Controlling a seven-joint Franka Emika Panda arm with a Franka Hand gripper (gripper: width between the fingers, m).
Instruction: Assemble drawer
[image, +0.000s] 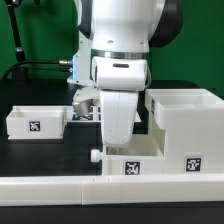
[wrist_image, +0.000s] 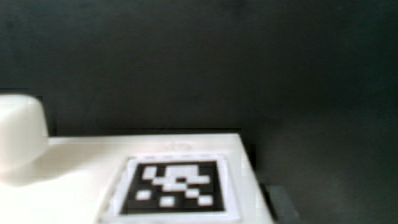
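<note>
The tall boxy drawer housing (image: 182, 118) stands at the exterior view's right, tag on its front. One shallow tray (image: 35, 122) lies at the left. A second tray (image: 128, 166), with a knob (image: 95, 155) and a tag, sits at the front centre, against the housing. My gripper (image: 120, 142) hangs straight down onto this tray; its fingertips are hidden behind the hand and the tray. The wrist view shows, very close and blurred, the tray's white surface (wrist_image: 89, 160) with its tag (wrist_image: 178, 187), and a white rounded shape (wrist_image: 18, 135). I cannot tell whether the jaws are closed.
A low white rail (image: 60, 190) without a tag runs along the front edge. The marker board (image: 84, 113) lies behind my arm. The black table (image: 40, 150) shows between the left tray and the rail. A green backdrop stands behind.
</note>
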